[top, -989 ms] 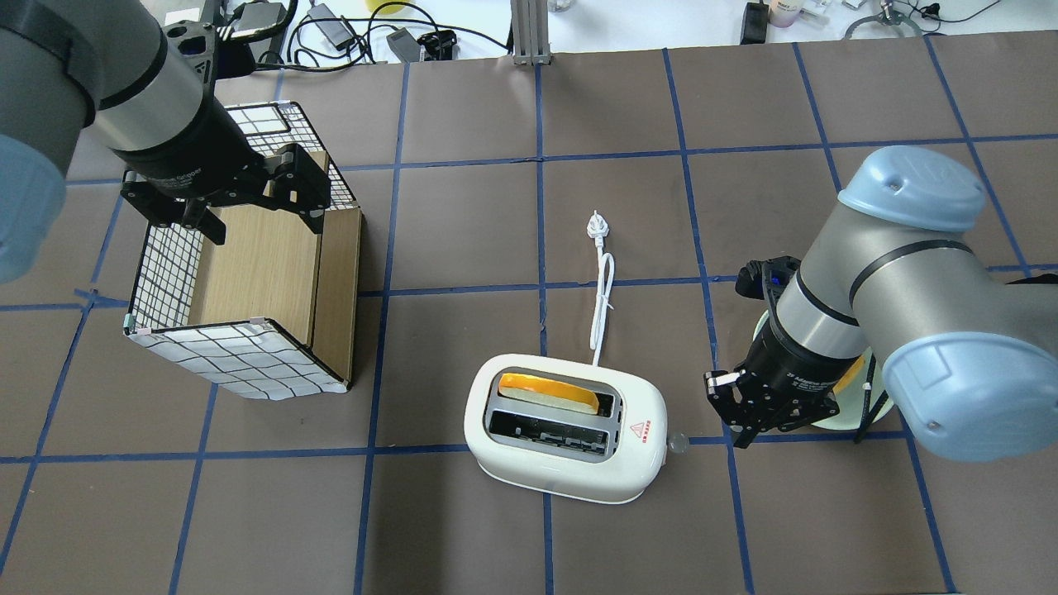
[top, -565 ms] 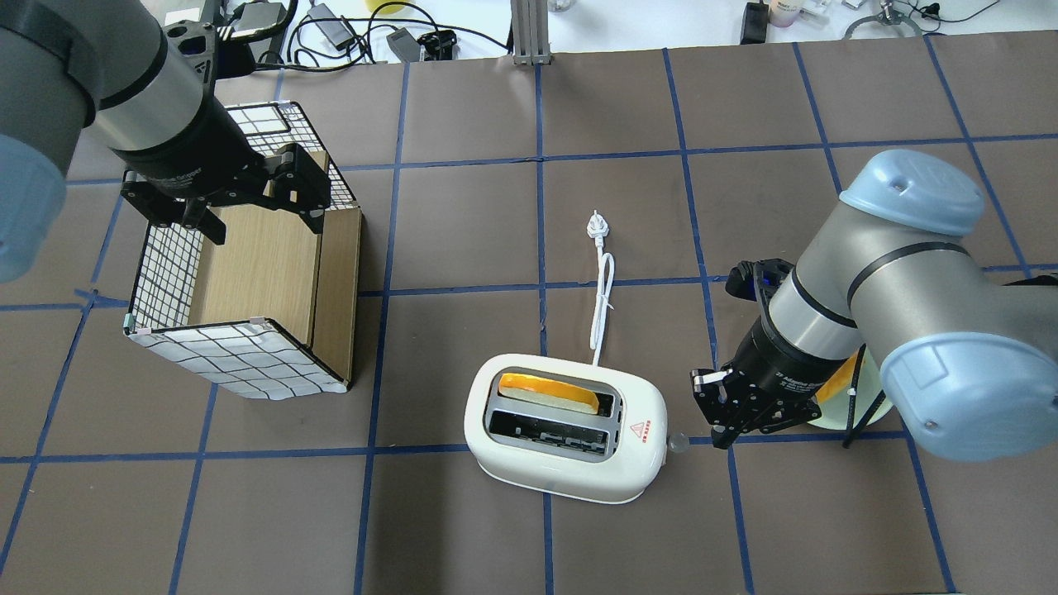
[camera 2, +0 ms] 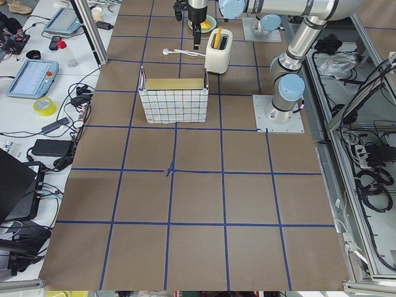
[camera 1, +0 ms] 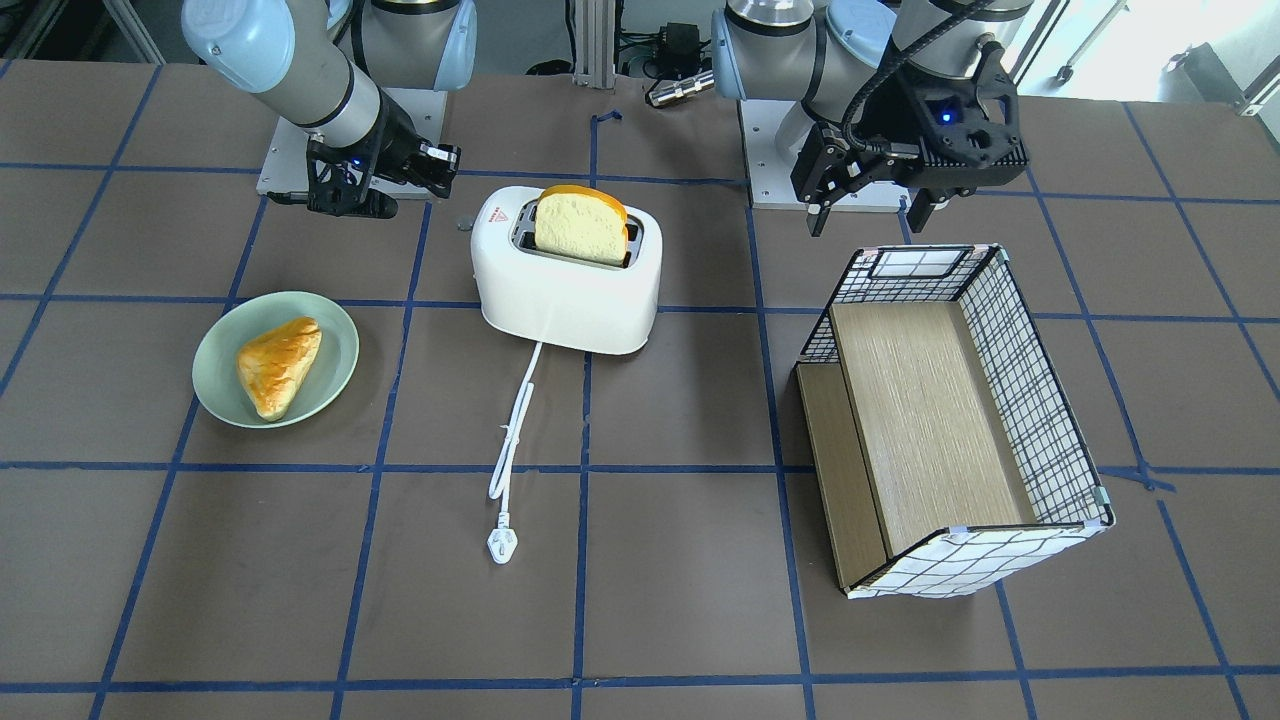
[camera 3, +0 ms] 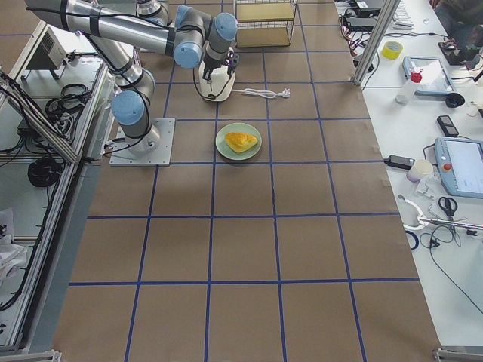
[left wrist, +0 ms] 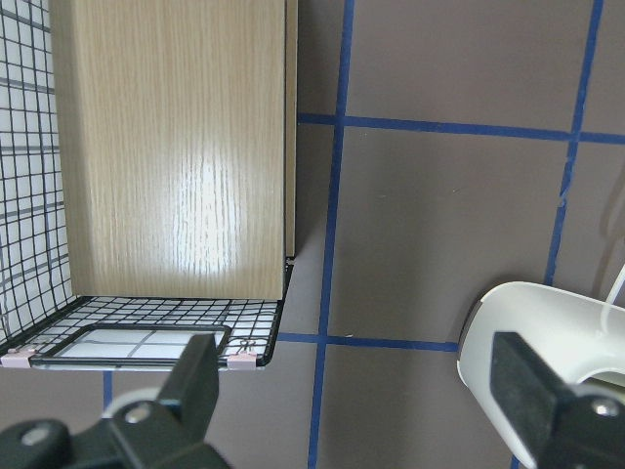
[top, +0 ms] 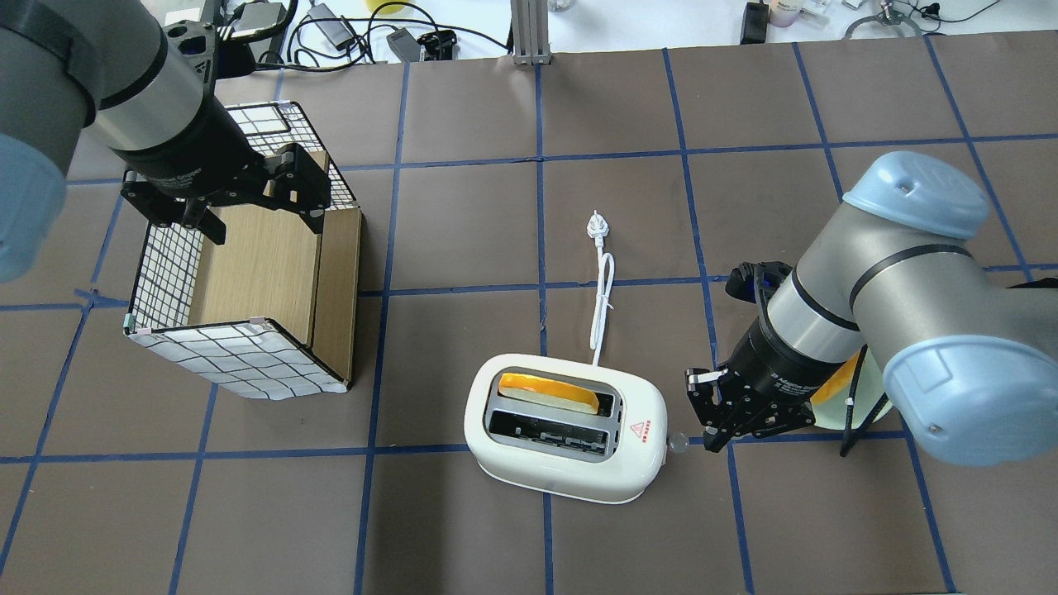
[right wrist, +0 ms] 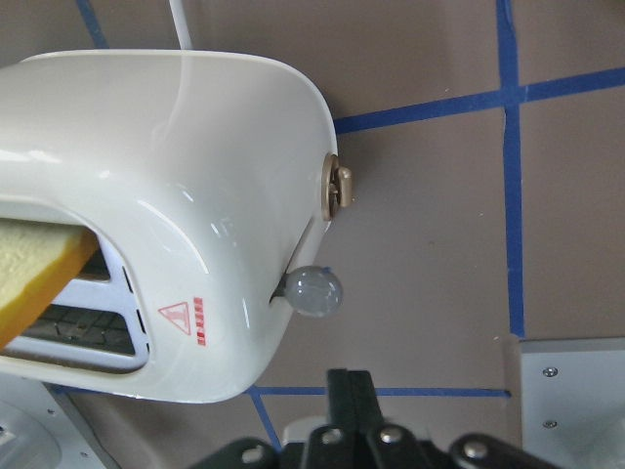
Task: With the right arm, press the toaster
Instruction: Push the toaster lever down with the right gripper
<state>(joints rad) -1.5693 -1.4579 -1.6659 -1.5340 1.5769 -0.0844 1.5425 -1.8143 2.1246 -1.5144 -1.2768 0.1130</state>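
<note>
The white toaster [top: 562, 471] stands at the table's front middle, with a bread slice [top: 545, 392] standing up out of its far slot. Its lever knob [top: 678, 444] sticks out of the right end. My right gripper [top: 711, 438] is shut and empty, just right of the knob with a small gap. In the right wrist view the knob [right wrist: 312, 291] sits just ahead of the closed fingertips [right wrist: 349, 386]. My left gripper [top: 240, 211] is open and empty, above the wire basket [top: 240, 355]. The toaster's cord and plug [top: 597, 227] lie unplugged behind it.
A green plate [camera 1: 215, 385] with a pastry [camera 1: 275, 365] lies on the table under my right arm. The basket with its wooden shelf [camera 1: 930, 410] lies on its side at the left. Cables and chargers [top: 331, 33] lie beyond the table's far edge.
My right gripper has moved left, closer to the toaster's lever knob. The left arm, the toaster and the bread have not moved.
</note>
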